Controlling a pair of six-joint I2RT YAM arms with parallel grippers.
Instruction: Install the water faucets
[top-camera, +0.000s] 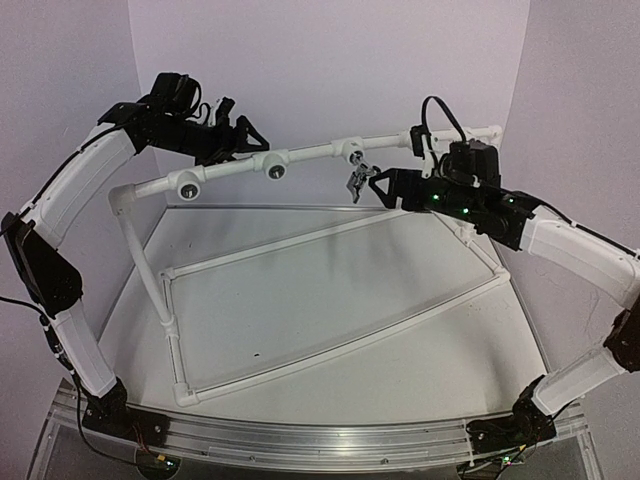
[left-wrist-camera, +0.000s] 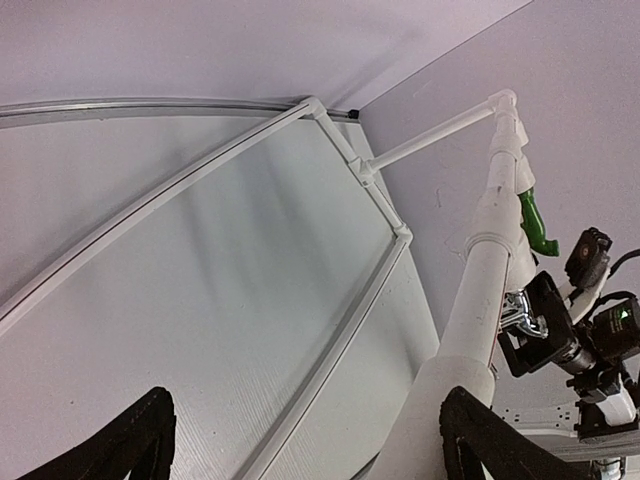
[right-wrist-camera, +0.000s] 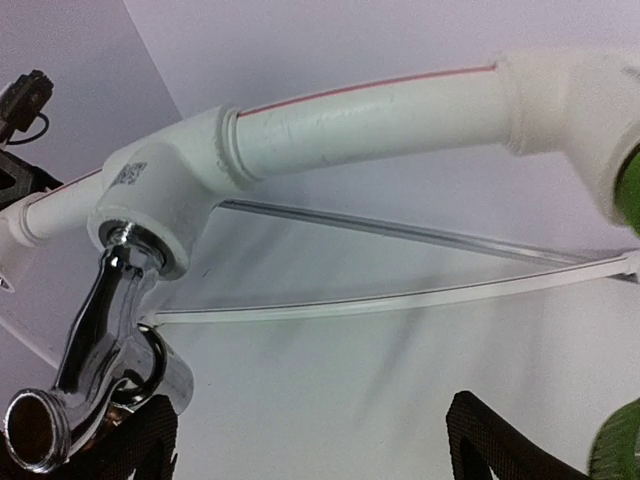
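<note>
The silver tap (right-wrist-camera: 100, 320) hangs from the white pipe (right-wrist-camera: 370, 120), the green tap (left-wrist-camera: 535, 222) sits further along, and the right pincer (right-wrist-camera: 310, 425) and left pincer (left-wrist-camera: 305, 410) both gape wide apart.

No word or number can be read. Above the right fingers (right-wrist-camera: 135, 450), the white tee fitting (right-wrist-camera: 190, 170) bears a small dark printed code square (right-wrist-camera: 127, 174), too blurred to decipher.
</note>
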